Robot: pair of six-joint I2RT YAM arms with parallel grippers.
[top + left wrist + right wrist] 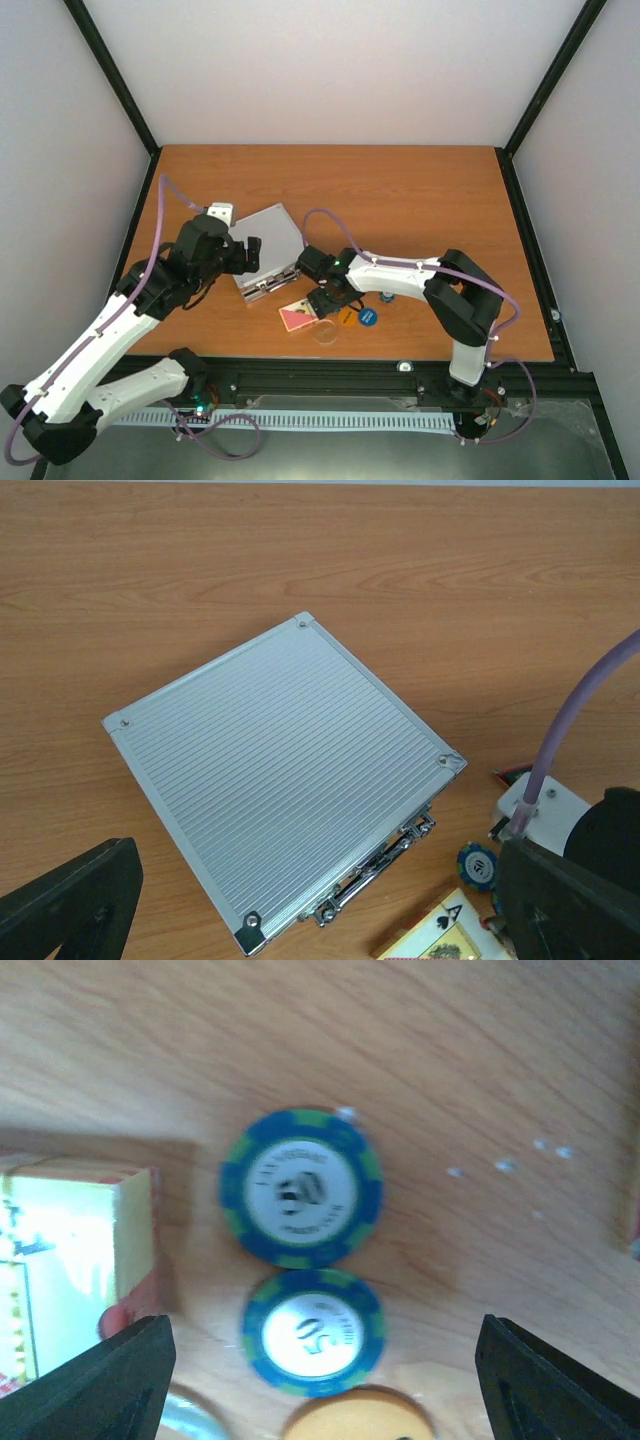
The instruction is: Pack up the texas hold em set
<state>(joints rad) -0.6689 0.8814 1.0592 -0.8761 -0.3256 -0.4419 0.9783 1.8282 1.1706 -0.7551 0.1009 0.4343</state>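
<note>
Hanging wide open and holding nothing, the right gripper (322, 1326) hovered just above the table (420, 200), fingers pointing down. Between its two black fingers lay the lower chip (313, 1332), blue and green with a white centre. The upper chip (301, 1188), of the same kind, lay flat beside it, edge to edge or very nearly so. An orange disc (358, 1415) sat just past the lower chip at the frame's bottom edge, and the card deck (70, 1260) lay off to one side. A clear disc (325, 335) and a blue disc (368, 318) rested near the table's front edge.

The left gripper (315, 850) was spread as wide as it went, empty, over the silver case (280, 770). That case lay flat with its lid shut, its latches facing the loose pieces, none of which were inside it.
</note>
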